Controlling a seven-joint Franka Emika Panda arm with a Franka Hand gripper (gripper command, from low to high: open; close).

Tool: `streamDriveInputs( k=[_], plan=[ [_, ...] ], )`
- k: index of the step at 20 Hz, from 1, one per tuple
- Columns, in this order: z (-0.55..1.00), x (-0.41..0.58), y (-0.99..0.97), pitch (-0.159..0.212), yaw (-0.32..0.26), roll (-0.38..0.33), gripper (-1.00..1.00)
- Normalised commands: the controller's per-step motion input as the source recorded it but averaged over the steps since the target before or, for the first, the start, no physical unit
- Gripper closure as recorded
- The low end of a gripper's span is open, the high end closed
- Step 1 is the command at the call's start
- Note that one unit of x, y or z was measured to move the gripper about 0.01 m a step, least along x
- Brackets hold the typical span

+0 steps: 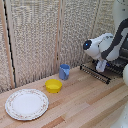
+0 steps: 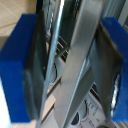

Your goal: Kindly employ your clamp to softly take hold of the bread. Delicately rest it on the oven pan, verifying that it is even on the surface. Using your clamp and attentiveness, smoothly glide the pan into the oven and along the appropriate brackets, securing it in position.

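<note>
Blue-tipped fingers [image 2: 17,65] of our clamp [image 1: 101,65] on either side of a bar of the oven pan [image 1: 95,71], arm bent downward over it, pan at the table's [image 1: 85,105] far edge, beside the oven [image 1: 120,64].

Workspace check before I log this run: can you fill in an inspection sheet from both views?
Surface: light wooden table, no spills seen.
Job's things: oven pan of silvery bars sticks out at the exterior view's right; dark oven behind it, mostly hidden by the arm. Bread: nothing seen.
Clutter: white patterned plate, yellow bowl and blue cup on the table, apart from the pan.
Grippers: gripper is down at the pan; in the wrist view its blue-tipped fingers stand on either side of a metal bar of the pan. Contact cannot be told.
Cables: nothing seen.
Surroundings: pale woven panels behind the table.
</note>
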Motion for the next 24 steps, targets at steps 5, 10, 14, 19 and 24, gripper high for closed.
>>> streamDriveInputs(
  k=[5,10,14,19,24],
  plan=[
    [0.0,-0.028,-1.0,0.021,0.0,-0.002,1.0],
    [0.0,0.0,-1.0,0.0,0.0,0.0,1.0],
    [0.0,0.0,-0.63,0.002,0.001,-0.054,1.0],
    [0.0,0.013,-0.29,0.0,0.014,-0.053,-1.0],
    [0.14,0.255,0.07,0.001,0.003,0.031,-1.0]
  ],
)
